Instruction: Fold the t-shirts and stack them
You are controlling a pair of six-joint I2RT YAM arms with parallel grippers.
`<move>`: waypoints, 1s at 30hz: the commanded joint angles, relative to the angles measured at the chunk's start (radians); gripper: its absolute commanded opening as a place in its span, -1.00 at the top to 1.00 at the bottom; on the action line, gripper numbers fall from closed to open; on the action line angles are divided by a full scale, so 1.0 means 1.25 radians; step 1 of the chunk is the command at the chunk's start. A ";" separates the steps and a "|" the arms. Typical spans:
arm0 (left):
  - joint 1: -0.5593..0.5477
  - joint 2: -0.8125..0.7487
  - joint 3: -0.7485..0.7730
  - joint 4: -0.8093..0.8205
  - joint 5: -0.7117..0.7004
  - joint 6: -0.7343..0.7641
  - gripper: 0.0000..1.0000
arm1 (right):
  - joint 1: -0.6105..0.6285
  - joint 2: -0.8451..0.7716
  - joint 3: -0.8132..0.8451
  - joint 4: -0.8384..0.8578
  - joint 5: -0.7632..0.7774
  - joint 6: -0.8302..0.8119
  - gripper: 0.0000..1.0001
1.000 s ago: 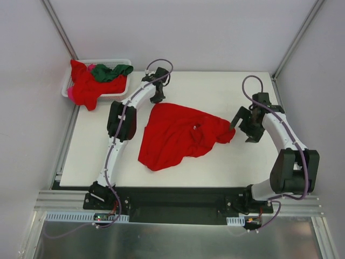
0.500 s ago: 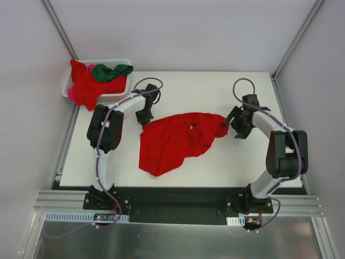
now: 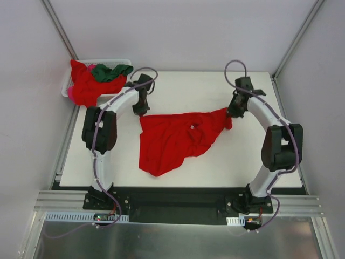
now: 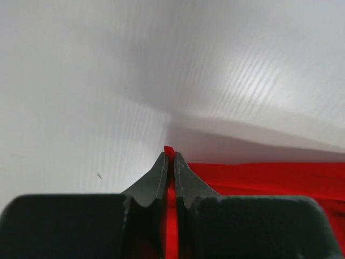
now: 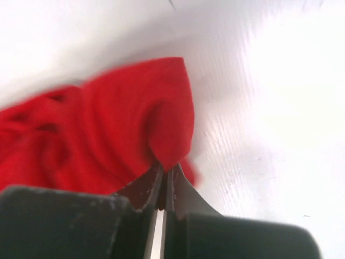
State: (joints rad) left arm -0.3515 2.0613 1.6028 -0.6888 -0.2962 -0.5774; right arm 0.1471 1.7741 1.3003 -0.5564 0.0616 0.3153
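from above, the white table (image 3: 215, 89) has one red t-shirt (image 3: 175, 141) on it, roughly in the middle and rumpled, with a lobe reaching toward the near edge. its far edge runs between the two arms. the left gripper (image 3: 142, 111) is at the shirt's far left corner and the right gripper (image 3: 232, 113) is at its far right corner, where the cloth bunches into a point. i can't read the jaws from this height. off the table's far left corner sits a white basket (image 3: 108, 61) holding a heap of red t-shirts (image 3: 83, 89) that spills over its near rim, and a dark green t-shirt (image 3: 111, 71) lies on top toward the back.

from the left wrist, the left gripper (image 4: 168, 156) has its two dark fingers pressed together with a thin strip of red cloth caught between them, a small tip of it poking out past the fingertips. more of the red t-shirt (image 4: 264, 175) stretches away to the right in flat folds, low over the table (image 4: 81, 108).

from the right wrist, which is a little blurred, the right gripper (image 5: 165, 172) is closed on a fold of the red t-shirt (image 5: 108, 129), the fingers meeting with the cloth pinched at their tips. the rest of the shirt billows up and to the left of the fingers, and the pale table (image 5: 259, 135) fills the right side.
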 commanded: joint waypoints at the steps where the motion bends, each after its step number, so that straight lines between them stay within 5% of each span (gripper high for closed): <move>1: 0.070 -0.192 0.157 0.002 0.009 0.101 1.00 | -0.008 -0.147 0.270 -0.113 0.050 -0.199 0.98; 7: 0.087 -0.315 0.363 0.002 0.009 0.216 1.00 | -0.010 -0.199 0.560 -0.168 -0.096 -0.364 0.98; 19: 0.086 -0.497 0.478 0.005 0.059 0.253 1.00 | -0.010 -0.356 0.624 -0.114 -0.147 -0.428 0.99; 30: 0.084 -0.661 0.441 0.001 0.129 0.214 1.00 | -0.002 -0.439 0.754 -0.253 -0.206 -0.435 0.98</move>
State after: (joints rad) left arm -0.2428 1.3579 2.1307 -0.7139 -0.1829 -0.2977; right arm 0.1410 1.3357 2.1468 -0.8577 -0.1455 -0.2070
